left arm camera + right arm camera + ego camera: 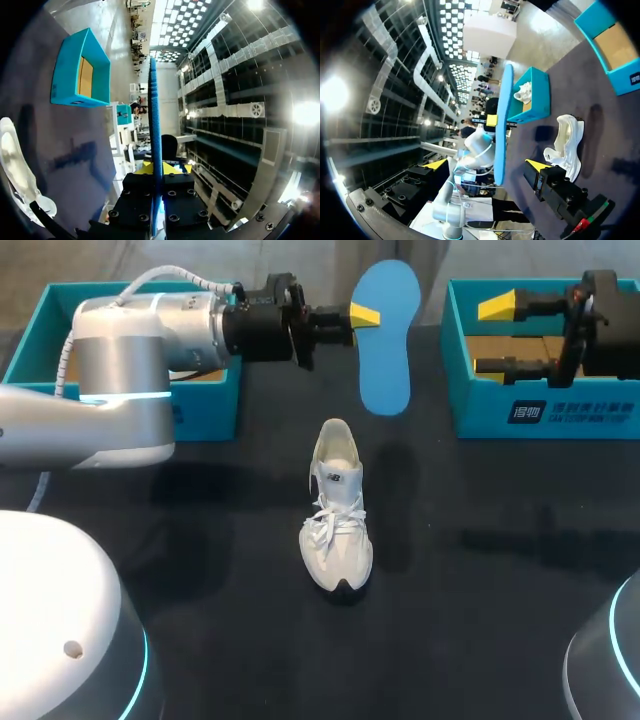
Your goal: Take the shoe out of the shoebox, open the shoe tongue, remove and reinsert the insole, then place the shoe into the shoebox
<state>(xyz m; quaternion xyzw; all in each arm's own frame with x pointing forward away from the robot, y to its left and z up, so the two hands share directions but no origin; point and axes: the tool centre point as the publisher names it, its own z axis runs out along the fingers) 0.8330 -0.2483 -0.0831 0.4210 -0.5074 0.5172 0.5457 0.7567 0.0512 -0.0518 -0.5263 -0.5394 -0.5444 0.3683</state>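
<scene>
A white shoe (pixel 337 520) lies on the black table with its toe toward the near edge and its tongue pulled open. Above and behind it, my left gripper (pixel 362 316) is shut on the toe end of a blue insole (pixel 386 335), which it holds in the air. From the left wrist the insole (pixel 153 115) is edge-on between the fingers of that gripper (pixel 156 169), with the shoe (pixel 15 165) off to one side. My right gripper (pixel 490 337) hangs open over the right shoebox (pixel 540 415). The right wrist view has the insole (pixel 502 135) ahead of the open gripper (pixel 486 165) and the shoe (pixel 567 142) beyond.
A second teal shoebox (pixel 205 400) stands at the back left, under my left arm. In the right wrist view this box (pixel 535 102) holds another white shoe (pixel 524 93). The right shoebox (pixel 82 70) has a brown cardboard floor.
</scene>
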